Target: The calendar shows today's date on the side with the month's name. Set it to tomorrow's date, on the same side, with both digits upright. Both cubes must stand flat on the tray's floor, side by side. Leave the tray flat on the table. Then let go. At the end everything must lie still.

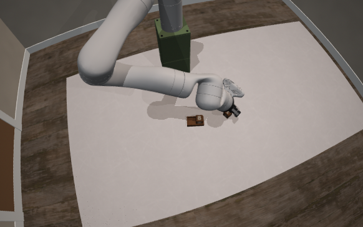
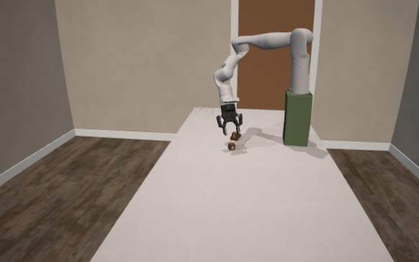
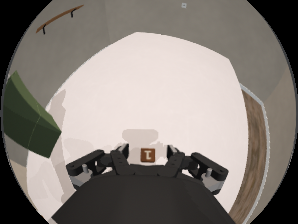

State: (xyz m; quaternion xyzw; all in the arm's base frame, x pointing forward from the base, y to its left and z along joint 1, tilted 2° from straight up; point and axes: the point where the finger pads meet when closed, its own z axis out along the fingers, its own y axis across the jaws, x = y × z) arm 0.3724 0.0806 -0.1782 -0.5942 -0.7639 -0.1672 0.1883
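The brown tray [image 1: 191,125] [image 2: 235,139] sits flat on the table. One cube [image 1: 199,118] stands in its right half in the top view, with a pale 8 showing; the left half is empty. The other cube [image 1: 227,115] [image 2: 232,146] [image 3: 147,155] lies on the table outside the tray, to its right in the top view. Its upper face in the wrist view bears a pale 1. My gripper [image 1: 236,111] [image 2: 232,133] [image 3: 147,150] is open and empty. It hangs above this loose cube, which appears between the fingertips in the wrist view. The month's name cannot be read.
The arm's green pedestal [image 1: 174,51] [image 2: 296,119] [image 3: 31,120] stands behind the tray in the top view. The pale table top [image 1: 154,174] [image 2: 236,209] [image 3: 160,95] carries the tray and the loose cube. The arm passes above it, behind the tray.
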